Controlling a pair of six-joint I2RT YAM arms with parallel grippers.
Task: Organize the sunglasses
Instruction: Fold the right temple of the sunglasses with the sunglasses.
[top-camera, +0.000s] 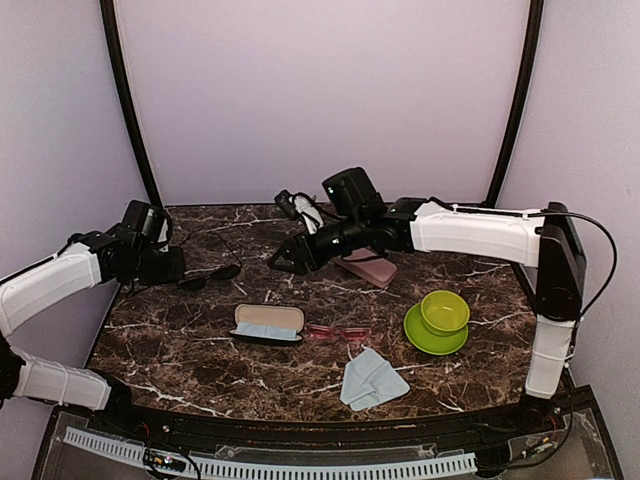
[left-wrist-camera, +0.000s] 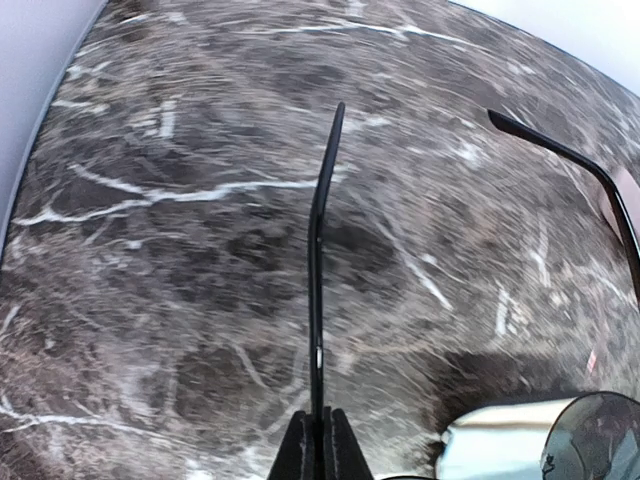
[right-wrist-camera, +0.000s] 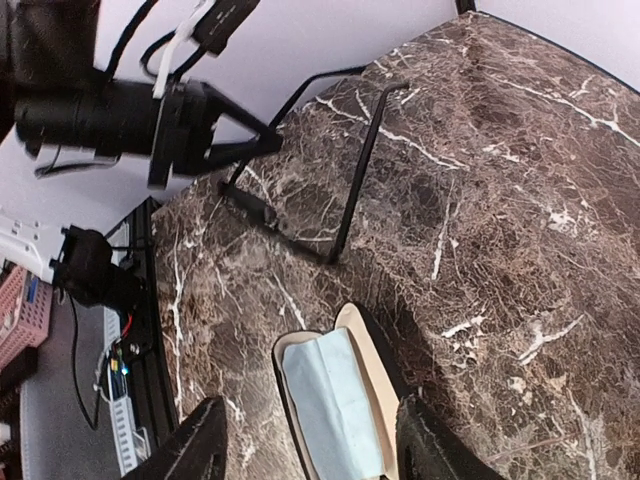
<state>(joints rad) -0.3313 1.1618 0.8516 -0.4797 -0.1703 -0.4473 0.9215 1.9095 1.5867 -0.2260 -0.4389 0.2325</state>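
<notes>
The black sunglasses (top-camera: 212, 277) hover just over the marble at the left, temples unfolded. My left gripper (top-camera: 176, 268) is shut on one thin temple (left-wrist-camera: 318, 300); the other temple (left-wrist-camera: 590, 170) and a dark lens (left-wrist-camera: 598, 440) show to the right. In the right wrist view the same pair (right-wrist-camera: 345, 190) hangs from the left gripper (right-wrist-camera: 235, 145). My right gripper (top-camera: 291, 259) is open above the table's middle, and nothing sits between its fingers (right-wrist-camera: 195, 445). The red-pink sunglasses (top-camera: 338, 332) lie folded on the table beside the open case.
An open black case (top-camera: 268, 323) with a light blue cloth inside lies at centre front, below the right gripper (right-wrist-camera: 310, 450). A pink case (top-camera: 366, 268) sits under the right arm. A loose blue cloth (top-camera: 372, 380) and a green bowl on a green plate (top-camera: 440, 322) are at front right.
</notes>
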